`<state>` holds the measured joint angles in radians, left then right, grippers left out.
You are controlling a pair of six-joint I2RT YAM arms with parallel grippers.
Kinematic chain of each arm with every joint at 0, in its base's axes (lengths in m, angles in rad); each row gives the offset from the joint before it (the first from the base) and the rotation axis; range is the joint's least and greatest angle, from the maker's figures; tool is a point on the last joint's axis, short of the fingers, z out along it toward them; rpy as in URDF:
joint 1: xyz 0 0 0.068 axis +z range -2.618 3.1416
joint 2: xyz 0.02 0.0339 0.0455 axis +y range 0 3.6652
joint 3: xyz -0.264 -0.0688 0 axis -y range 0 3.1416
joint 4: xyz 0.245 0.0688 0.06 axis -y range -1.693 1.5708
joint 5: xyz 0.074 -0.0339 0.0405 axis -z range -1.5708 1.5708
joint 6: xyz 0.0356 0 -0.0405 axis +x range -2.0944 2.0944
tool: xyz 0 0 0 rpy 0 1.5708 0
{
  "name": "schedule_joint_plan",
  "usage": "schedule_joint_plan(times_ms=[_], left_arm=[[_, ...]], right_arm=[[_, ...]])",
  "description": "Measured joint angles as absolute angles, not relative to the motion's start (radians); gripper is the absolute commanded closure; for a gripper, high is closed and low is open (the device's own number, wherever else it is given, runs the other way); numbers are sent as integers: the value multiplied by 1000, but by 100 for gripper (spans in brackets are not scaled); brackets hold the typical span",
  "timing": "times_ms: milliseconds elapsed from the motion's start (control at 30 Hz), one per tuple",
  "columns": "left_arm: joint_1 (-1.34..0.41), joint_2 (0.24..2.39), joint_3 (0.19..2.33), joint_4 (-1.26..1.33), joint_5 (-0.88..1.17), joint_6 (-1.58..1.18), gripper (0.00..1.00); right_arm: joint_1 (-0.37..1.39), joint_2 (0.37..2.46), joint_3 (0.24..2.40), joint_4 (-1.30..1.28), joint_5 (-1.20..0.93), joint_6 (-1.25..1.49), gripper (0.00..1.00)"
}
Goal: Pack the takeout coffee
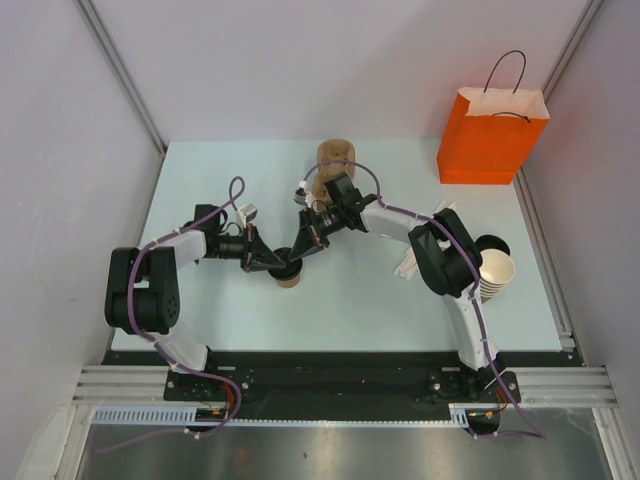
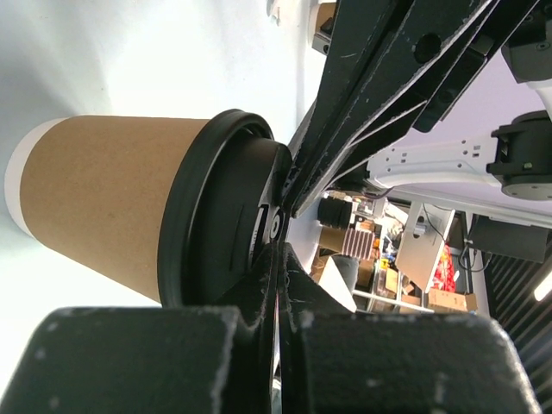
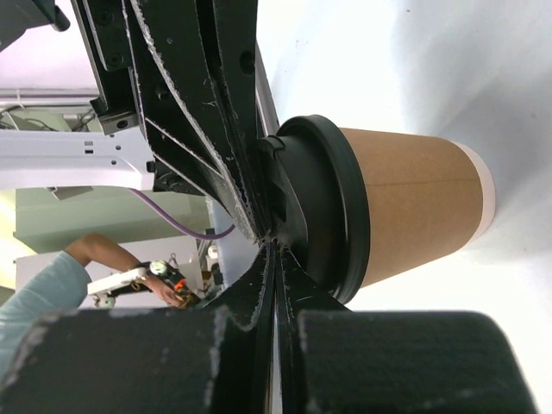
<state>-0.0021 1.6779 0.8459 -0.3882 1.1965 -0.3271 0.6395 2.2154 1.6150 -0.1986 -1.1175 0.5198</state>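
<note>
The takeout coffee (image 1: 289, 279), a tan paper cup with a black lid, stands upright on the table near the middle. It also shows in the left wrist view (image 2: 103, 207) and the right wrist view (image 3: 414, 207). My left gripper (image 1: 276, 263) comes from the left and my right gripper (image 1: 300, 252) from the right, and their tips meet on top of the lid. In its own view the left gripper (image 2: 280, 250) has its fingers closed together with nothing between them, tips against the lid (image 2: 216, 224). The right gripper (image 3: 274, 250) is closed and empty the same way.
The brown pulp carrier (image 1: 335, 157) stands at the back middle, partly behind my right arm. An orange paper bag (image 1: 492, 135) stands at the back right. A stack of lidless cups (image 1: 496, 274) and a black lid (image 1: 493, 245) sit at the right edge.
</note>
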Motion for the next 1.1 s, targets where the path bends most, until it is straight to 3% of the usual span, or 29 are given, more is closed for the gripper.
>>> schedule_joint_plan(times_ms=[633,1100], left_arm=[[-4,1489,780,-259,1143,-333,96],[-6,1441,744,-160,1117,-437,96]], right_arm=[[664,2225,1645,-178,-1141,530,100],[683,2148,1534,-159,-1158,572,100]])
